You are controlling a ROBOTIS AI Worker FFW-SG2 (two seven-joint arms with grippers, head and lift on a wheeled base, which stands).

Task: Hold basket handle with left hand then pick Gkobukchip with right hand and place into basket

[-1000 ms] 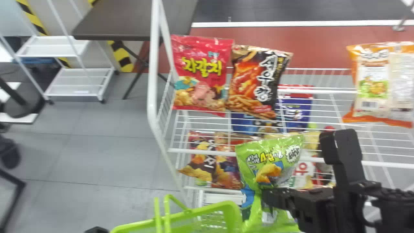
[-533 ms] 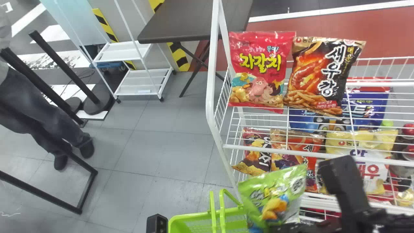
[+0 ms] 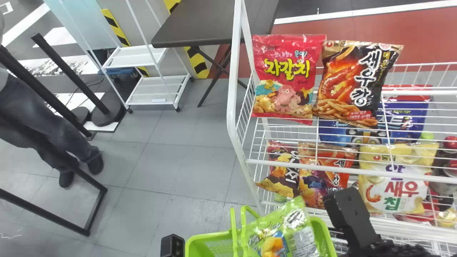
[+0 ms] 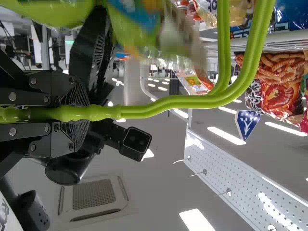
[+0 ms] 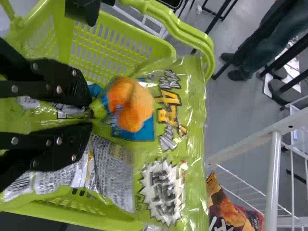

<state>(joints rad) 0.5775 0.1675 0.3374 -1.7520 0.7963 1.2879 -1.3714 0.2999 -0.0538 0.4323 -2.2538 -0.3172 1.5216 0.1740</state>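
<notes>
At the head view's bottom edge, my left gripper's arm [image 3: 172, 245] shows beside the green basket [image 3: 210, 238]. In the left wrist view my left gripper [image 4: 62, 113] is shut on the green basket handle [image 4: 168, 103]. My right arm, with its gripper's black housing [image 3: 348, 214], stands at the basket's right side. The green Gkobukchip bag [image 3: 285, 235] lies over the basket opening. In the right wrist view my right gripper [image 5: 89, 113] is shut on the crumpled middle of the bag [image 5: 185, 120], with basket walls [image 5: 110, 53] around and behind it.
A white wire rack [image 3: 234, 107] rises right of the basket, with a red snack bag [image 3: 285, 78] and a black snack bag [image 3: 357, 82] on top and several bags lower down. Grey floor [image 3: 160, 171] stretches to the left. A black-framed stand [image 3: 96, 210] is at far left.
The head view has swung left and then settled. My right gripper has carried the green bag down and left, from in front of the rack to over the basket.
</notes>
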